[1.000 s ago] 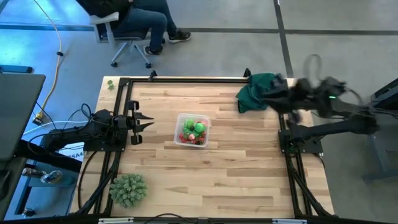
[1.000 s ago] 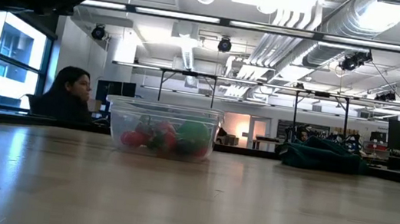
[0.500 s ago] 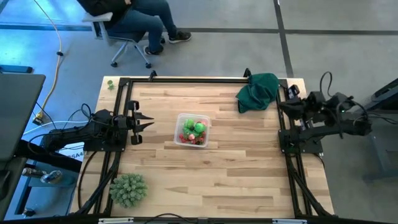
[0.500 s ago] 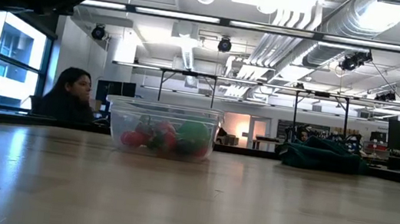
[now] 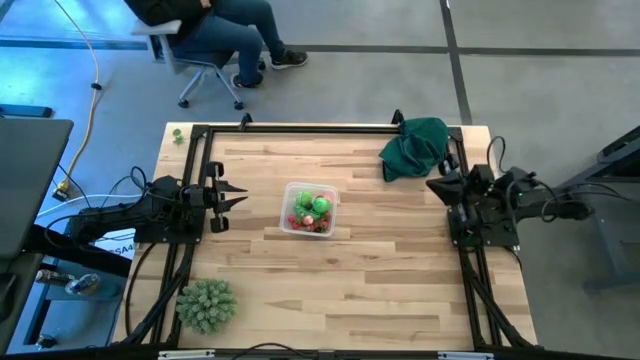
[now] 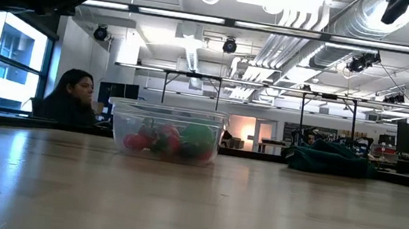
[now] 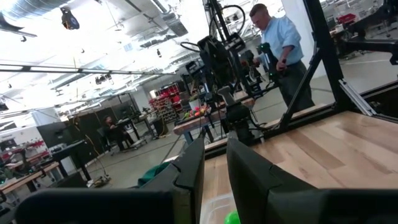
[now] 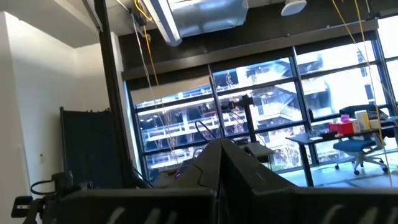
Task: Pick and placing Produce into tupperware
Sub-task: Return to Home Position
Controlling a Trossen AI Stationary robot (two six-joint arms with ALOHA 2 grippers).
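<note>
Only overhead: spiky ball (image 5: 207,304), well apart from tupperware (image 5: 287,215).

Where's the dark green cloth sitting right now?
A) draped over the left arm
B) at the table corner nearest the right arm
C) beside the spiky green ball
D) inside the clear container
B: the high view shows the green cloth bunched at the table corner near the right hand, well apart from the tupperware.
</note>
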